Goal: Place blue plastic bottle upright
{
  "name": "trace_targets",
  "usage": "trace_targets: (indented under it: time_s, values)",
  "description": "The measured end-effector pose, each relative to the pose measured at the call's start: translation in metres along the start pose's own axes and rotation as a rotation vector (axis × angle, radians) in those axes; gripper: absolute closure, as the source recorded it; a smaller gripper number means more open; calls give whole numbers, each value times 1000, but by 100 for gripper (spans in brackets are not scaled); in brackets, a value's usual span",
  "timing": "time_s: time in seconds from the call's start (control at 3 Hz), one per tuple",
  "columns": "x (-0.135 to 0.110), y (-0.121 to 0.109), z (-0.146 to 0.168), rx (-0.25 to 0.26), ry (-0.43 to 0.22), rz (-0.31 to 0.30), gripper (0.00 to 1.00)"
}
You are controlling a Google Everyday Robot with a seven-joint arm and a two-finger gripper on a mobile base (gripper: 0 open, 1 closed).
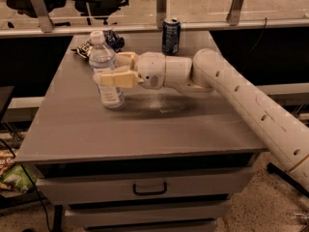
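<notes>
The blue plastic bottle (111,94), clear with a pale label and a white cap, stands upright on the grey table (145,129) toward its back left. My gripper (107,67) reaches in from the right and is open around the bottle at mid height. One cream finger (116,79) crosses in front of the bottle and the other sits behind it. The bottle's base appears to rest on the tabletop.
A short dark blue can (171,36) stands at the table's back edge, right of the bottle. A dark blue and white snack bag (112,36) lies behind the bottle. A glass rail runs behind the table. Drawers (149,190) are below the front edge.
</notes>
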State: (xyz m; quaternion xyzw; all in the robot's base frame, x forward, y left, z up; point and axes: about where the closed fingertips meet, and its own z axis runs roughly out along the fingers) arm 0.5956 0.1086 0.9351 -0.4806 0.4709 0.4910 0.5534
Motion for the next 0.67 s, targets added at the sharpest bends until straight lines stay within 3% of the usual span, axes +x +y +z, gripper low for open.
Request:
trace_targets:
  time_s: [0.33, 0.67]
  values:
    - [-1, 1, 2, -5, 0, -1, 0]
    - [-1, 1, 3, -5, 0, -1, 0]
